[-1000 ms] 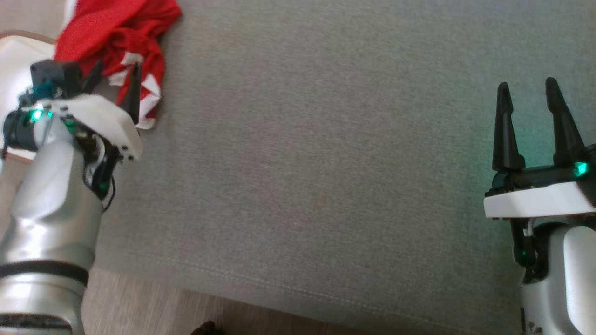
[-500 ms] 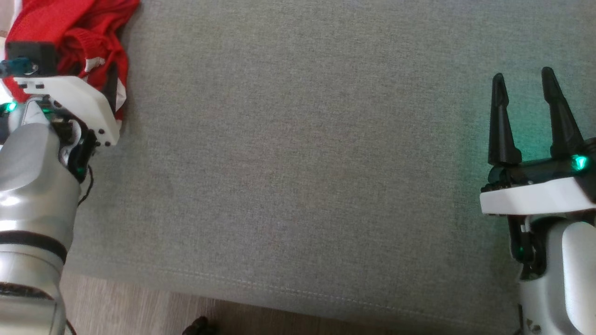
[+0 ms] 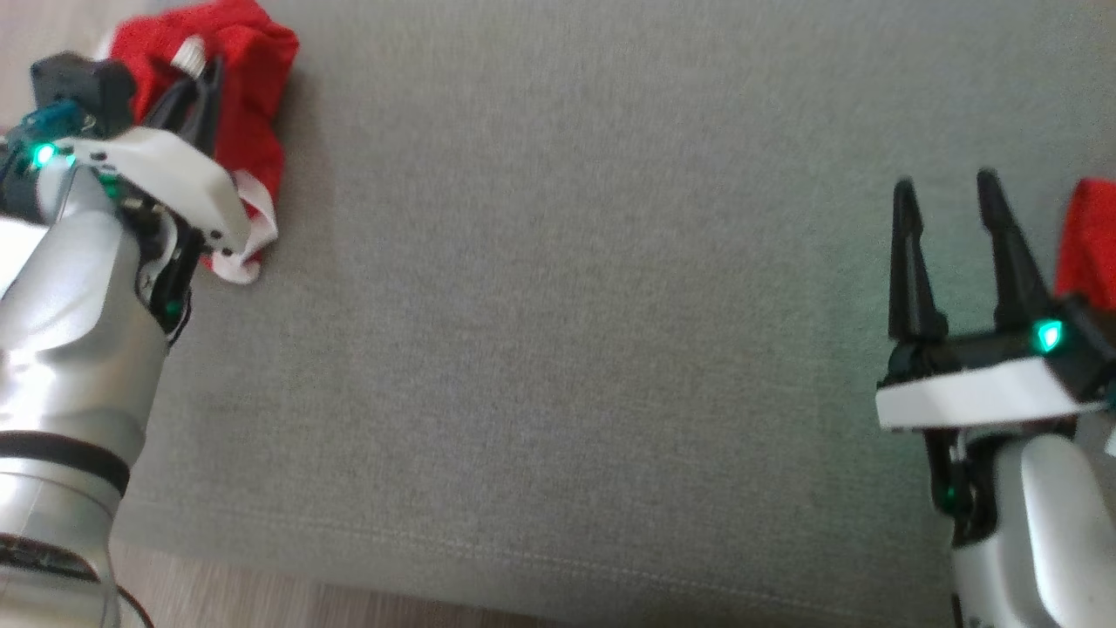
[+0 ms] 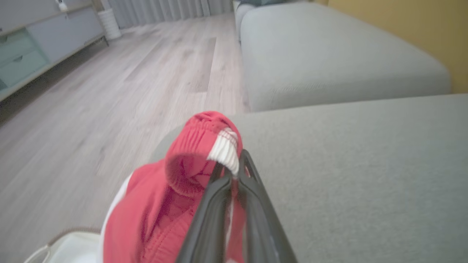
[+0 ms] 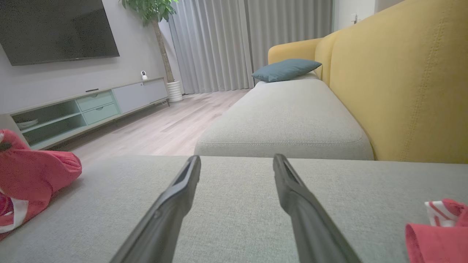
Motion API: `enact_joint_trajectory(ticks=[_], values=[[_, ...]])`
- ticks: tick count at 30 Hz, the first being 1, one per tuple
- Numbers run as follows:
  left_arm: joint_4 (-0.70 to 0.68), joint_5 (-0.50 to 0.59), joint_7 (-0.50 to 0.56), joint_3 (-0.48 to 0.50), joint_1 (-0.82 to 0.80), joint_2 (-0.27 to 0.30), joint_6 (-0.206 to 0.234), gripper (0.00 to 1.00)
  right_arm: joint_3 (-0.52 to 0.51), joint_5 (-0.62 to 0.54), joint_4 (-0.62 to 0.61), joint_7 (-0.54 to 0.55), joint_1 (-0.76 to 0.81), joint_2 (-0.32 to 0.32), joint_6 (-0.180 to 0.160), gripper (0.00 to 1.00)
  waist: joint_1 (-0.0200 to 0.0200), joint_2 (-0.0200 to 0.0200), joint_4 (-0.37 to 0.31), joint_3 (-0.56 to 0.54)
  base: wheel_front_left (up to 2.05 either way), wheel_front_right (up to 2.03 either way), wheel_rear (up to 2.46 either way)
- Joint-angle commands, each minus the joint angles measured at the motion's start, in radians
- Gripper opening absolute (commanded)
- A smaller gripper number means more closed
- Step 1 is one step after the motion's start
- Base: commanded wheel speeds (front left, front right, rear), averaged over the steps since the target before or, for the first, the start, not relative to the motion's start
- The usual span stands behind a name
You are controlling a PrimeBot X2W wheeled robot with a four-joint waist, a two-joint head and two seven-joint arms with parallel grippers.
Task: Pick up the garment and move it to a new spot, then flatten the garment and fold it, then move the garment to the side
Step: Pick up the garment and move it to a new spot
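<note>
A broad grey sofa cushion (image 3: 558, 305) spreads before the robot. At its far left edge, a bunched red garment (image 3: 248, 96) with white trim is pinched in the left gripper (image 4: 234, 171), fingers clamped together beside a ribbed white band. The right gripper (image 3: 944, 187) hovers over the cushion's right side, fingers spread and holding nothing. Just beside it lies a smaller red-and-white fold of cloth (image 5: 438, 230).

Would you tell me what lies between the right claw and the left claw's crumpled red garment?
Bare grey fabric cushion separates the right claw from that crumpled red garment, in head view.
</note>
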Motion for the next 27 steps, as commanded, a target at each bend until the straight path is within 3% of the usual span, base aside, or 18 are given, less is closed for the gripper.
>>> enact_joint_trajectory(ticks=[1,8,15,21,27], values=[[-0.057,0.001,-0.015,0.014,-0.02,0.065,0.001,0.0,0.025,0.013,-0.019,-0.015,0.019,-0.003,-0.001,1.0,-0.0001,0.0,-0.011,-0.072,0.0,0.0,0.0],[-0.291,0.004,-0.02,-0.023,0.028,0.089,0.001,0.0,0.034,0.069,0.043,-0.061,0.053,-0.003,-0.001,1.0,-0.0001,0.0,-0.055,-0.195,0.0,0.0,0.0],[-0.473,0.001,0.016,-0.059,0.072,0.065,0.009,0.0,0.051,0.102,0.077,-0.086,0.061,-0.003,-0.001,1.0,-0.0001,0.0,-0.118,-0.256,0.0,0.0,0.0],[-0.651,-0.042,0.084,-0.08,0.087,-0.038,0.056,0.0,0.055,0.119,0.095,-0.102,0.043,-0.003,-0.001,1.0,-0.0001,0.0,-0.216,-0.261,0.0,0.0,0.0],[-0.703,-0.041,0.043,-0.08,0.036,-0.143,0.103,0.0,0.07,0.133,0.105,-0.113,0.012,-0.003,-0.001,1.0,-0.0001,0.0,-0.294,-0.231,0.0,0.0,0.0]])
